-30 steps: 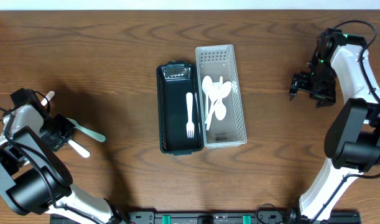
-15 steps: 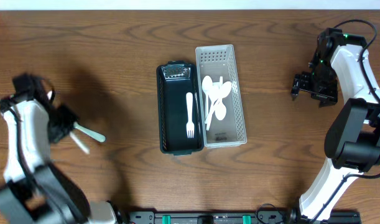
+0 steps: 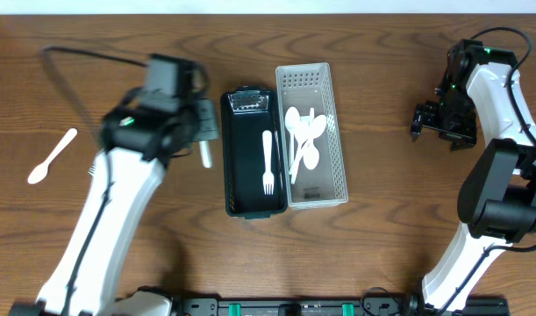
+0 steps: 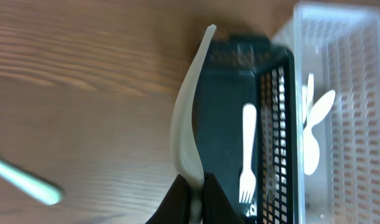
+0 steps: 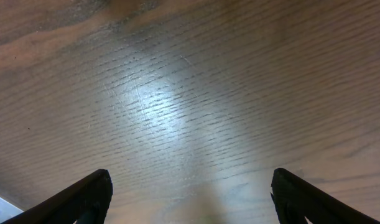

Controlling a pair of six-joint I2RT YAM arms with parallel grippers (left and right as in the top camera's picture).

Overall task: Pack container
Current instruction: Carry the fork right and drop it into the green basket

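Observation:
A black slotted container (image 3: 241,175) stands mid-table with a white fork (image 3: 268,162) lying in it. Beside it on the right stands a white basket (image 3: 336,132) holding several white spoons (image 3: 304,136). My left gripper (image 3: 202,132) is shut on a cream-white plastic utensil (image 3: 206,156) just left of the black container. In the left wrist view the utensil (image 4: 186,118) rises from the jaws (image 4: 191,183) beside the container (image 4: 288,124), with the fork (image 4: 247,152) inside. My right gripper (image 3: 439,123) is open and empty over bare wood (image 5: 190,186).
A white spoon (image 3: 53,156) lies loose on the table at far left. A blurred mint-green utensil (image 4: 25,180) shows at lower left in the left wrist view; my left arm hides it from overhead. The white basket also shows in the left wrist view (image 4: 357,74).
My left arm has swung from the far left to the black container, carrying the cream-white utensil. The white spoon stays behind on the table. The right arm has not moved.

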